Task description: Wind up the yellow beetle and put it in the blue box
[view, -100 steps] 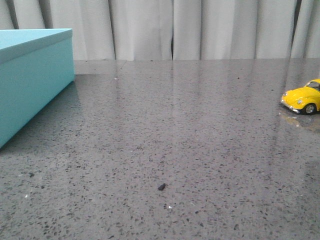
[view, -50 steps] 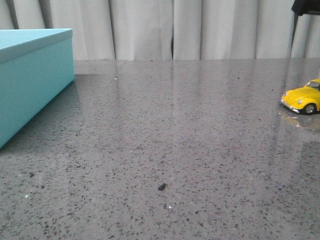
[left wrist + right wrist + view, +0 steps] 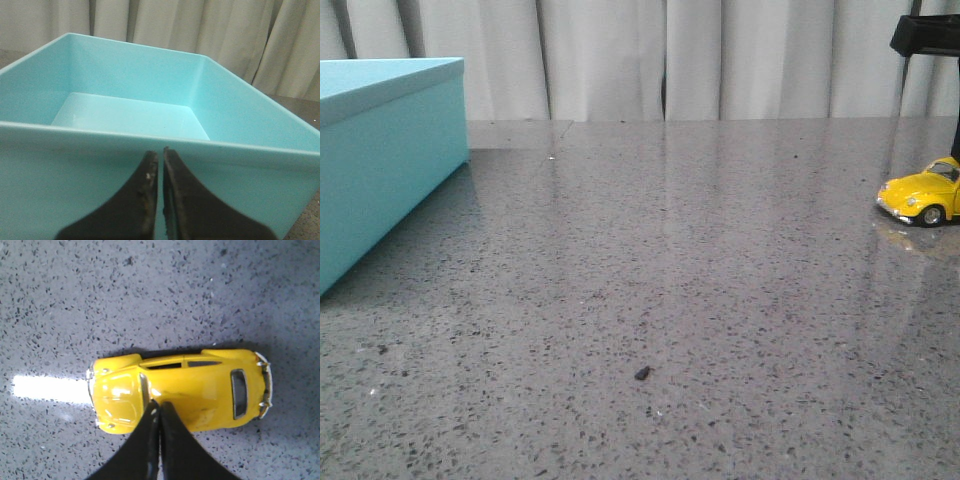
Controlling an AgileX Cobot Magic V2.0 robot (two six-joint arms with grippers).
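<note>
The yellow beetle (image 3: 923,197) stands on the grey table at the far right, cut by the frame edge. In the right wrist view it (image 3: 200,390) lies below my right gripper (image 3: 159,404), whose fingers are shut together over its roof and hold nothing. A black part of the right arm (image 3: 926,35) shows above the car. The blue box (image 3: 380,160) stands at the far left. In the left wrist view it (image 3: 90,175) is open-topped and empty. My left gripper (image 3: 160,152) is shut and empty just before its near wall.
A speckled grey tabletop (image 3: 670,260) spans between box and car. A small dark speck (image 3: 643,373) lies near the front middle. White curtains (image 3: 620,55) hang behind the table's far edge.
The right arm has come into the front view at top right and moved lower and leftward over the car. The beetle has shifted very slightly left. The box has not moved.
</note>
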